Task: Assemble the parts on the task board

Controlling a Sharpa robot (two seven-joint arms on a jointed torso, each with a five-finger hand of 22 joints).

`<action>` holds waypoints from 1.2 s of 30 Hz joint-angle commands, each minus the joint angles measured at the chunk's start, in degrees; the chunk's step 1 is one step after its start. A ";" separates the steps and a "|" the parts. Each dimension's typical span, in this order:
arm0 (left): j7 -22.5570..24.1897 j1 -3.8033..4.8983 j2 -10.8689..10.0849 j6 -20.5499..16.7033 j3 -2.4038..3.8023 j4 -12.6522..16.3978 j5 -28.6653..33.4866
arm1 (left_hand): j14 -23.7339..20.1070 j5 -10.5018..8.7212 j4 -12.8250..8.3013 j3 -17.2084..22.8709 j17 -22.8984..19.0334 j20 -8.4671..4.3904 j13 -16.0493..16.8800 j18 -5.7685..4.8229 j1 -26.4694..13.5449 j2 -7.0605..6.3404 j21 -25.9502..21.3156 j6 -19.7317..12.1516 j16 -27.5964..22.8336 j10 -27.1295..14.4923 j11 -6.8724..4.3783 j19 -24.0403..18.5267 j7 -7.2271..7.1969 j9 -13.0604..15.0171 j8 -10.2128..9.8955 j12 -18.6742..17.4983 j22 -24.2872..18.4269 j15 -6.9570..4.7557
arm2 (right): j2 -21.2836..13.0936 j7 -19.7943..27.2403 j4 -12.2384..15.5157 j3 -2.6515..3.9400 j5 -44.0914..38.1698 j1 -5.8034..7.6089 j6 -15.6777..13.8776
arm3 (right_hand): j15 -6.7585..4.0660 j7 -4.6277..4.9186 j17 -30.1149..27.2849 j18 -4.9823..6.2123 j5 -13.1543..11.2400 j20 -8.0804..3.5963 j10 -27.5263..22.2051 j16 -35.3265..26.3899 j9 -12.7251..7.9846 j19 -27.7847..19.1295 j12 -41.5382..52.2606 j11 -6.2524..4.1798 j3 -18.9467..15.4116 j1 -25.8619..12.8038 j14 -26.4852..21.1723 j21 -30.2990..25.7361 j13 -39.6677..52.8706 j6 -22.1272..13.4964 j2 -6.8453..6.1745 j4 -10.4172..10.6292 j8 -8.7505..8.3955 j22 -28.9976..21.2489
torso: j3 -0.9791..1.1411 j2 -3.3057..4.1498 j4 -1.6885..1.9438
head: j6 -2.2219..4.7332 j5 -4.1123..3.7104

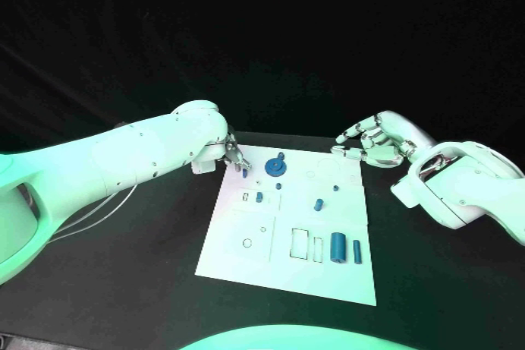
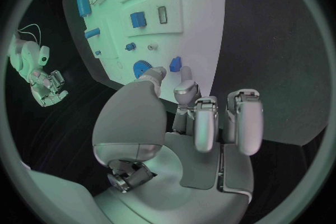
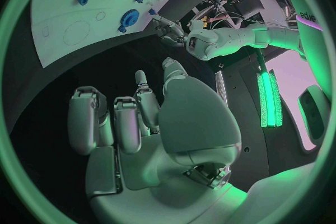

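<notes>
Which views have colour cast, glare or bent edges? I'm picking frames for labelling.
Head view: a green cast over the task board and both arms, with a dark backdrop. Left wrist view: fisheye bends the board's edges behind the left robot hand. Right wrist view: bright green light strips glare beside the right robot hand.
</notes>
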 commanded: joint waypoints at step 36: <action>1.12 -0.37 1.26 1.03 -0.19 -1.48 2.47 | 6.02 0.42 -0.41 2.55 15.05 0.34 -0.64 0.96 7.21 4.07 -0.50 0.35 0.14 -0.71 -0.17 0.50 -0.01 -1.53 -0.71 -0.06 8.35 0.13 | 0.10 0.21 0.15 0.00 -0.34 -0.04 0.83 | -0.25 -0.02 7.95 0.55 0.37 -0.11 -0.13 -0.25 0.08 -0.19 0.02 -0.14 -0.31 -0.59 4.17 -0.10 0.88 -0.52 -0.10 0.02 0.40 7.22 | 0.02 -0.02 0.00 | -0.43 -0.09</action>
